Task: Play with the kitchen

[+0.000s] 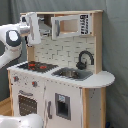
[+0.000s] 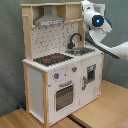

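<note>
First exterior view: end effector (image 1: 34, 30) sits high at the kitchen (image 1: 60, 75) top shelf, beside the hood (image 1: 46, 26); can't tell its opening or whether it holds anything. Kitchen stands on a wooden surface, directly below and around it. Judged rigid, heavy, won't shift. You'd grip small parts: knobs (image 2: 65, 73) and oven door (image 2: 64, 96) far below, faucet (image 2: 75, 40) nearer.

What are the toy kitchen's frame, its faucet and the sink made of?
The kitchen frame looks like light, matte wood or wood-look board: pale tan side posts, with white painted-looking panels between. The faucet is black and curved, probably plastic, though painted metal cannot be ruled out. The sink is grey with a dull sheen, so it seems to be metal or metal-look plastic.
</note>
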